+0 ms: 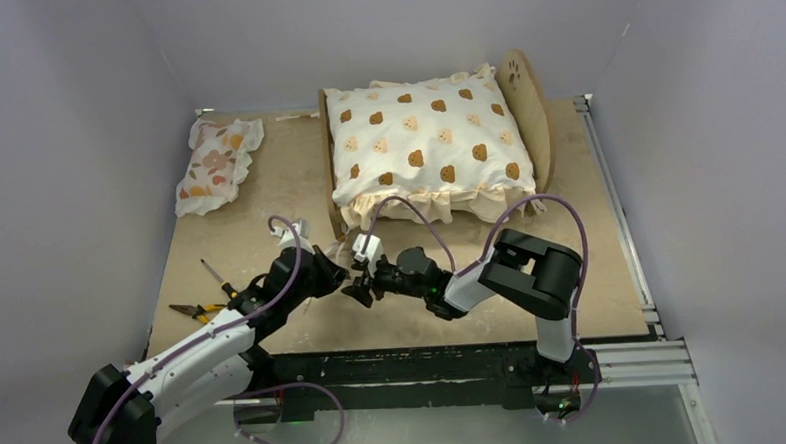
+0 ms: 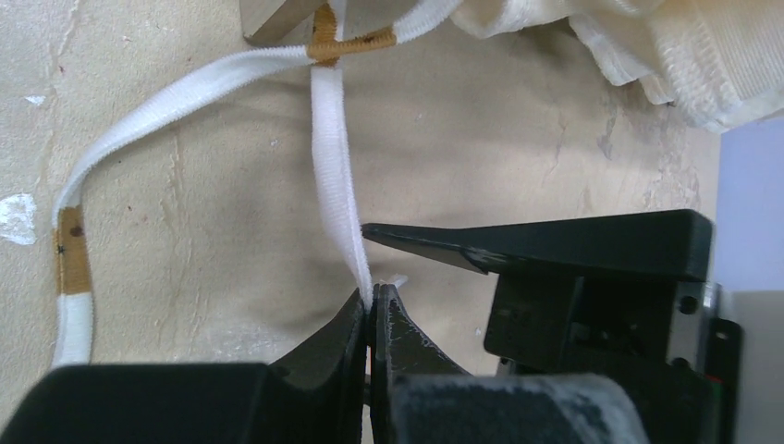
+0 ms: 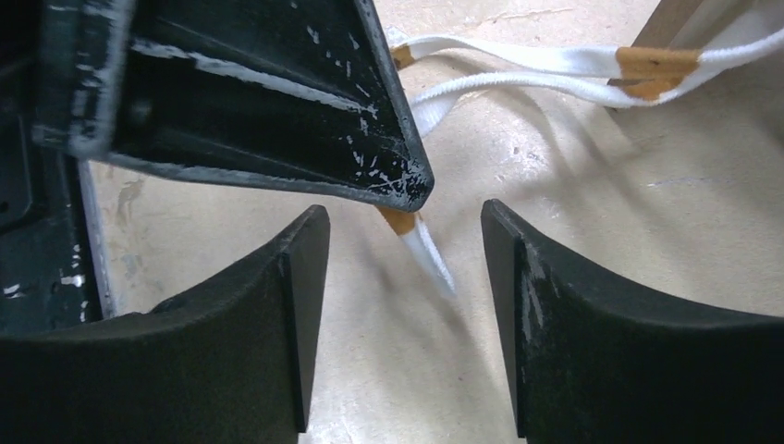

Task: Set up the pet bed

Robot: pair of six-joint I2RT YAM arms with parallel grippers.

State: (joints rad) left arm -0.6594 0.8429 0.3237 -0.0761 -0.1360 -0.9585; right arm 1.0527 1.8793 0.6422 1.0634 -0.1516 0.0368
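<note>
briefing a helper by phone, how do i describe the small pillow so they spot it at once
Start at the wooden pet bed at the back of the table, topped by a big cream bear-print cushion. Left of it, in the far left corner, the small pillow lies alone. Only it has an orange-and-brown flower print, and it is far smaller than the cushion.

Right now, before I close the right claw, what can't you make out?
- Base of the pet bed: top view, covered by the cushion.
- Where the white tie joins the frame: left wrist view, cut off by the top edge.
- Tie inside the shut left claw: hidden by its fingers.
- Tie tip in the open right claw: right wrist view, blurred, partly behind the left claw.
</note>
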